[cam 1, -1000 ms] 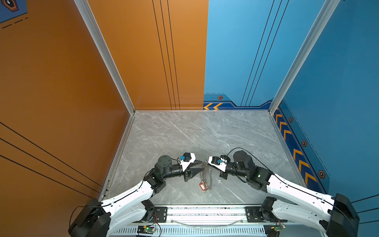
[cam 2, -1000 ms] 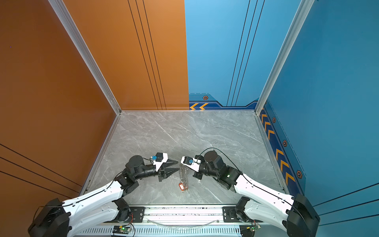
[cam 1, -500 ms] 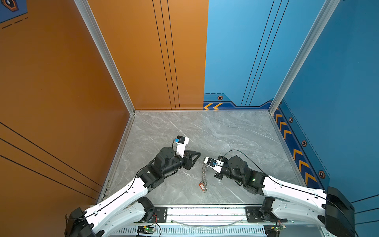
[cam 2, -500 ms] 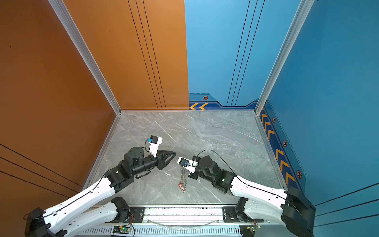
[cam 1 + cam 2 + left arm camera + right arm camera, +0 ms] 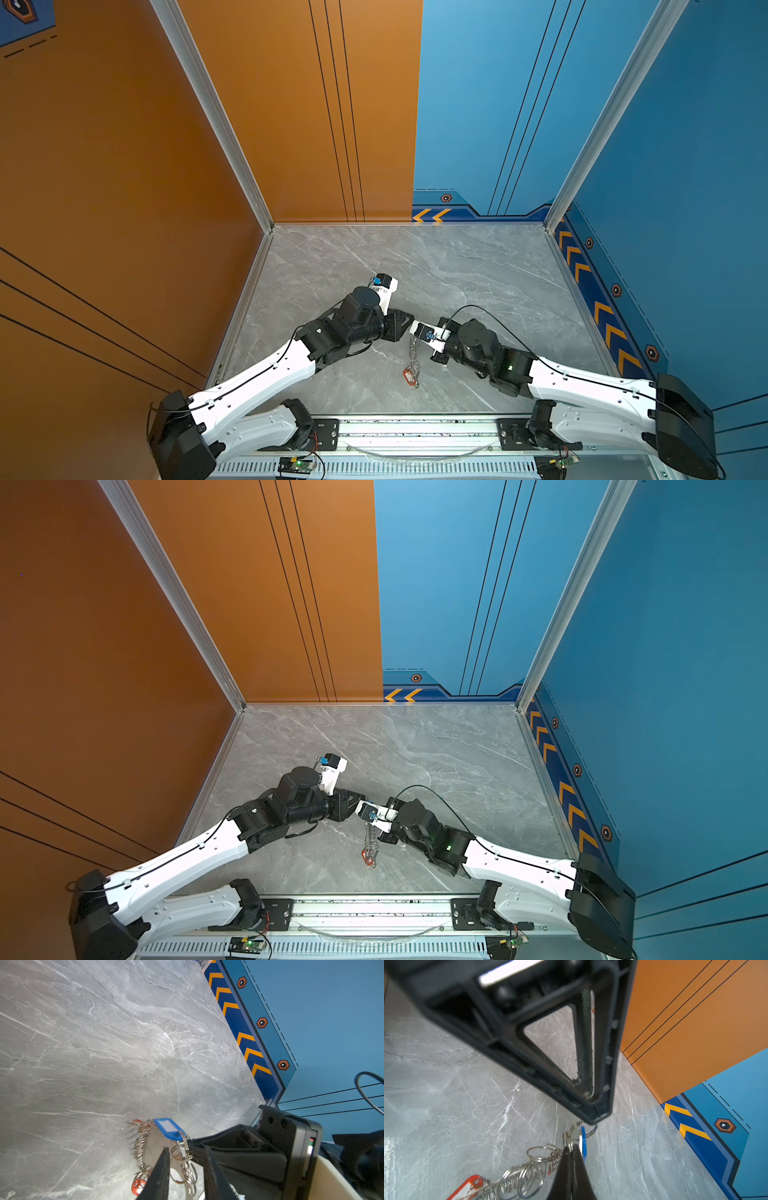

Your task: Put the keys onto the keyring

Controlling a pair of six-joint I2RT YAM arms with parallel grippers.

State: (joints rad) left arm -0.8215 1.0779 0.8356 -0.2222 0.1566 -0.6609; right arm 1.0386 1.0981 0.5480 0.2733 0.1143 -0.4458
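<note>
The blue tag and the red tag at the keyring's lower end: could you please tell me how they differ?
Colour: the blue tag is blue, the red tag red. Place: the blue tag sits at the keyring's held end, right by the shut right pincer; the red tag hangs at the opposite end, low near the table. Both are rectangular plastic tags with white labels, on split rings.

- Table (image 5: 457, 270): grey marble, white veins.
- Keyring (image 5: 158, 1142): shiny silver; split rings (image 5: 529, 1176) silver.
- Blue tag (image 5: 169, 1128), red tag (image 5: 465, 1187): white inserts.
- Orange wall (image 5: 291, 104), blue wall (image 5: 478, 104).
- Strip (image 5: 245, 1022): navy, yellow chevrons.
</note>
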